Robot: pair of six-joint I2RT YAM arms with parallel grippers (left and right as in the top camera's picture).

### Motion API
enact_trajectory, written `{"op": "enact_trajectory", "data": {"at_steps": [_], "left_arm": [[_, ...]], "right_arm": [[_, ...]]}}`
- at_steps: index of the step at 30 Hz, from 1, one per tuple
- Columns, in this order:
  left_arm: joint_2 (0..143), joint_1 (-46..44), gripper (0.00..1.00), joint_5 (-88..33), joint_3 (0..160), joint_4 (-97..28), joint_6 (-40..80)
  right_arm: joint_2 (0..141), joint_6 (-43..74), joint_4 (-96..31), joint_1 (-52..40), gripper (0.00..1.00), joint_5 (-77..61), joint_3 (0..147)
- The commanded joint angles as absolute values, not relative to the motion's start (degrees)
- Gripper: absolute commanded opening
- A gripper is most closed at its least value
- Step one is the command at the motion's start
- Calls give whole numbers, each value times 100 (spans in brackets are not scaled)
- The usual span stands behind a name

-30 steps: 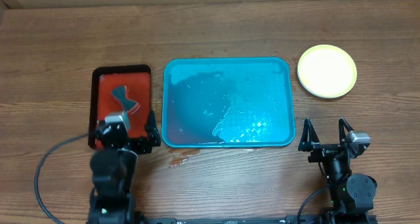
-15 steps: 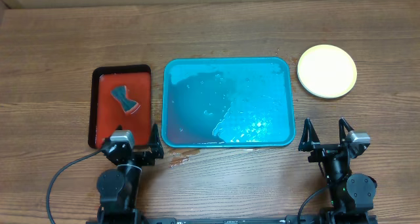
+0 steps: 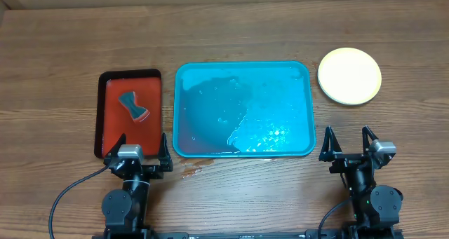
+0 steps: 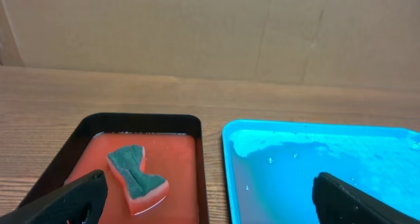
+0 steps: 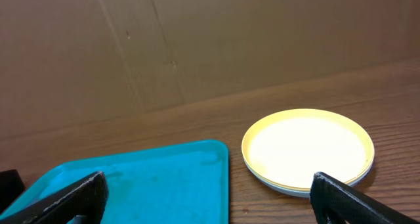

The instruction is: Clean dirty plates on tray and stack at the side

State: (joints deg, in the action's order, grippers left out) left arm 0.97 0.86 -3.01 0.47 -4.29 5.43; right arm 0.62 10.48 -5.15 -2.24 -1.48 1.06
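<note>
The plates [image 3: 349, 76] sit stacked on the wood at the far right, a pale yellow-green one on top; they also show in the right wrist view [image 5: 307, 149]. The turquoise tray [image 3: 242, 109] lies in the middle with water drops and no plates on it; it shows in the left wrist view [image 4: 328, 171] and the right wrist view [image 5: 131, 184]. My left gripper [image 3: 142, 149] is open and empty at the near edge of the red-orange tray. My right gripper [image 3: 347, 142] is open and empty, near the turquoise tray's front right corner.
A red-orange tray with a black rim [image 3: 128, 113] lies left of the turquoise tray. A green-topped sponge [image 3: 132, 106] lies in it, also in the left wrist view [image 4: 136, 177]. A wet patch [image 3: 189, 170] marks the wood at the turquoise tray's front left. A cardboard wall stands behind.
My left arm has drawn back toward the table's front edge, off the red-orange tray. The right arm has not moved.
</note>
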Motion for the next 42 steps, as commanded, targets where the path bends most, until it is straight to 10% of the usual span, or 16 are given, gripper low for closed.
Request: {"op": "enact_trajectory", "data": {"at_steps": [1,42], "left_arm": [[19,27,100,-220,27,-454,97],[25,30,100,38,27,-445,169]], "right_arm": [[16,1028,-480,-217,100,-113,45],[16,1028,-480,-217,100,-110,45]]}}
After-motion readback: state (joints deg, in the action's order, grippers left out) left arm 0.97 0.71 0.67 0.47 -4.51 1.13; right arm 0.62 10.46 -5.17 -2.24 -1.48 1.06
